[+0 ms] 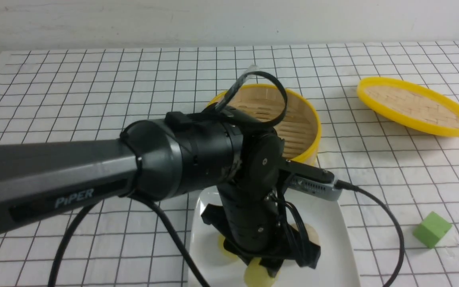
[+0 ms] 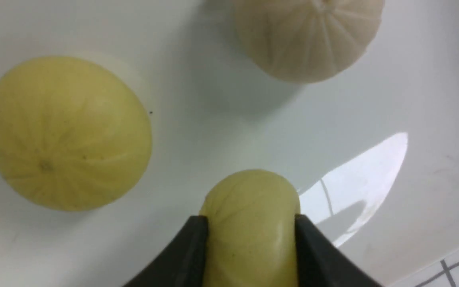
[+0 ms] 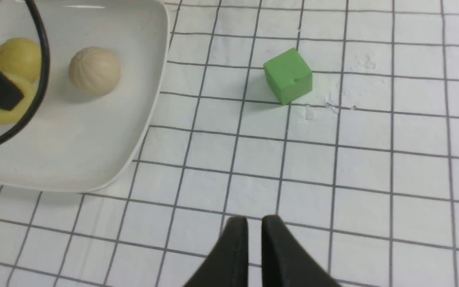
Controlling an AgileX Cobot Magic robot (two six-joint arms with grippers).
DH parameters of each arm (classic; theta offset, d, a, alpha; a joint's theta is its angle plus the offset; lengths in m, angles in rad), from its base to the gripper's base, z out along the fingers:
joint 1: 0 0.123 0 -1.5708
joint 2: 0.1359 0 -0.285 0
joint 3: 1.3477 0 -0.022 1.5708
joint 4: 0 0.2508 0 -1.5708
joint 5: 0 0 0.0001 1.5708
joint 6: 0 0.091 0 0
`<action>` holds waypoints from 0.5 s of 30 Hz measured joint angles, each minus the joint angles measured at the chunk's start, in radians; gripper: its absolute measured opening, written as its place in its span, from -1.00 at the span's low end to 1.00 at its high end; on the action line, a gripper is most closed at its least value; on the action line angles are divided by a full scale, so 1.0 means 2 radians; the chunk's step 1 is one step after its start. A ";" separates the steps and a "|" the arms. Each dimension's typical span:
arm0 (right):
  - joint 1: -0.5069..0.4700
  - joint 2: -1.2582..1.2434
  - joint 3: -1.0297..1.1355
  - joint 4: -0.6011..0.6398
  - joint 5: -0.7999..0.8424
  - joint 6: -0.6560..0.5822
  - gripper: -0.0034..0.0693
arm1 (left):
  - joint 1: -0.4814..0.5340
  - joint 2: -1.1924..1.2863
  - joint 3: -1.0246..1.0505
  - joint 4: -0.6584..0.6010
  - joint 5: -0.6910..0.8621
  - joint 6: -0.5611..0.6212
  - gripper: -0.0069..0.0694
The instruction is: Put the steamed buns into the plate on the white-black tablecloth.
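My left gripper (image 1: 262, 270) hangs low over the white plate (image 1: 335, 239) on the white-black tablecloth (image 1: 94, 99). It is part open around a pale yellow steamed bun (image 2: 251, 227), between both black fingers (image 2: 189, 247) just above the plate. A second yellow bun (image 2: 68, 133) and the beige-white bun (image 2: 307, 36) lie in the plate beside it. The right wrist view shows the plate (image 3: 94, 151) with the beige bun (image 3: 94, 71) and a yellow bun (image 3: 17, 57). My right gripper (image 3: 254, 223) is shut and empty above the cloth, to the right of the plate.
The round bamboo steamer basket (image 1: 297, 119) stands empty behind the plate. Its flat yellow-rimmed lid (image 1: 412, 105) lies at the back right. A green cube (image 1: 432, 229) sits on the cloth right of the plate and also shows in the right wrist view (image 3: 289, 75).
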 joint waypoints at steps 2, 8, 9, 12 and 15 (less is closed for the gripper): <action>0.000 0.000 0.000 0.012 0.000 0.000 -0.70 | 0.000 0.000 0.000 0.000 0.000 0.000 0.17; 0.000 0.000 0.000 0.027 0.000 0.000 -0.69 | 0.000 0.000 0.000 0.001 0.001 0.000 0.48; 0.000 0.000 0.000 0.029 0.000 -0.001 -0.69 | 0.000 0.000 -0.002 0.002 0.000 0.000 0.51; 0.000 -0.001 0.000 0.026 0.000 -0.002 -0.68 | 0.000 0.000 -0.013 0.005 0.002 0.000 0.54; 0.000 -0.002 0.000 0.017 0.000 -0.003 -0.68 | 0.000 0.000 -0.028 0.010 0.004 0.000 0.54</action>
